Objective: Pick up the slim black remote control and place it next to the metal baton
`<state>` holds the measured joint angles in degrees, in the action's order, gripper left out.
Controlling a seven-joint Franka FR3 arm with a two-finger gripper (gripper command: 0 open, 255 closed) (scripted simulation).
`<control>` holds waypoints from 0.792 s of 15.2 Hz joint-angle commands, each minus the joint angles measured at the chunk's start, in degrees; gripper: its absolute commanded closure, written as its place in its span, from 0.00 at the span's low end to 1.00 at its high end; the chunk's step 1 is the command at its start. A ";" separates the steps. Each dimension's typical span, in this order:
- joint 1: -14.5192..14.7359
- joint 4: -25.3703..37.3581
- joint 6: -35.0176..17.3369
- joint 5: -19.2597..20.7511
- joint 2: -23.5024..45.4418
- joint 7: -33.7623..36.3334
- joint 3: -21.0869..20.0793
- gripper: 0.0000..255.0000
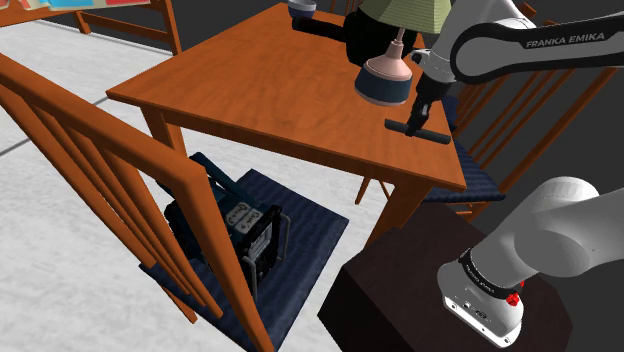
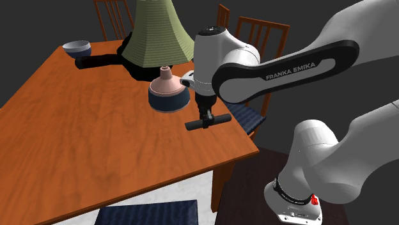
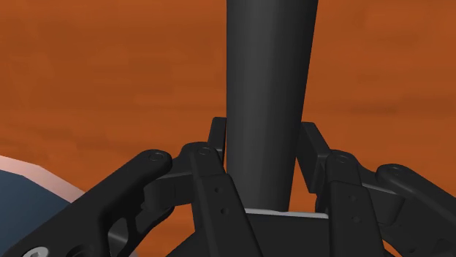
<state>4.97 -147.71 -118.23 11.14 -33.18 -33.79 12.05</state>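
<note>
Now you have the remote gripped mid-length, near the tabletop's edge by the stand.
Over the broad orange-brown tabletop (image 1: 250,90), just beside the pink-and-blue vessel (image 2: 167,93), the slim black remote (image 2: 220,119) lies crosswise in the gripper (image 2: 205,115), with the jaws closed on its narrow sides about halfway along. Treat it as light, rigid and smooth. Your centred hold balances it, but the hard shell could swivel or slip, so carry it gently.
</note>
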 commanded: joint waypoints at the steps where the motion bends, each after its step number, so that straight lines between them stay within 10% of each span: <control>1: -0.05 -0.07 0.02 0.05 0.09 0.02 0.06 1.00; 12: 0.21 6.29 8.17 -0.77 -1.71 -0.50 -0.83 1.00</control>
<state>5.13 -142.32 -110.99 10.47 -34.77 -34.27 11.35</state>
